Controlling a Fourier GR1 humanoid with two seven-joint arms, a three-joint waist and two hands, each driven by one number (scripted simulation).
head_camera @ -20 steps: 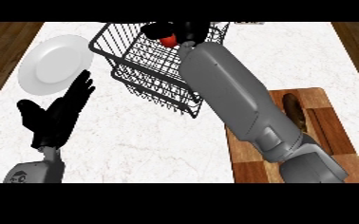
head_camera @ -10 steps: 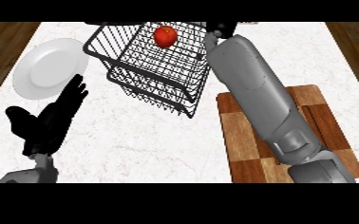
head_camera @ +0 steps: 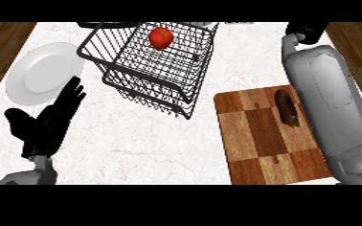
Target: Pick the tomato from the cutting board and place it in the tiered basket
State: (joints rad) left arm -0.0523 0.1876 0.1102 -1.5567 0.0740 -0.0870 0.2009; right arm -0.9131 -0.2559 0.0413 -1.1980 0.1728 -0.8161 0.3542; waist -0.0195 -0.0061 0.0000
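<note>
The tomato (head_camera: 161, 38) now lies alone in the basket (head_camera: 152, 72) at twelve o'clock, the right robot hand (head_camera: 305, 30), fingers unclear, has pulled back to two o'clock, so placement looks done; the left robot hand (head_camera: 48, 122) rests open.

We see bright, even light on the pale counter (head_camera: 163, 143) — no glare, and only faint soft shadow beneath the wire basket (head_camera: 152, 72).

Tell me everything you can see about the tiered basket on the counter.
The tiered basket is made of thin black wire in an open grid, with two stacked tiers. It stands on the white marble counter, between the white plate and the wooden cutting board. The red tomato lies in its top tier. No hand touches it.
</note>
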